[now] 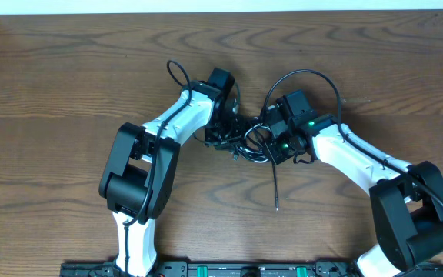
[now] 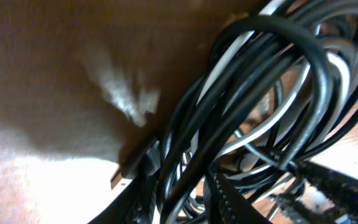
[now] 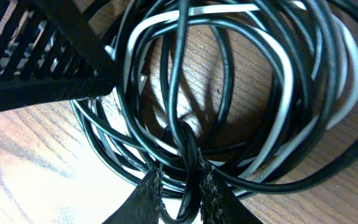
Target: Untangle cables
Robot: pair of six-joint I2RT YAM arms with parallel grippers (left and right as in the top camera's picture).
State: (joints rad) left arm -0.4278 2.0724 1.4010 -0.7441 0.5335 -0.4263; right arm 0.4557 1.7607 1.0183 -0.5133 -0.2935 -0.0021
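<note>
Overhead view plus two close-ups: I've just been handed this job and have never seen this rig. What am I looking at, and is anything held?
Two white robot arms work at a wooden table. The overhead view looks down on both. Each close-up comes from a camera on one wrist, looking past its own fingers. Between the arms lies a tangle of cables: thin black cords and one white cord. The right gripper straddles one black cord, not yet closed on it. The left gripper straddles several black cords; whether it is clamped, I cannot tell.
</note>
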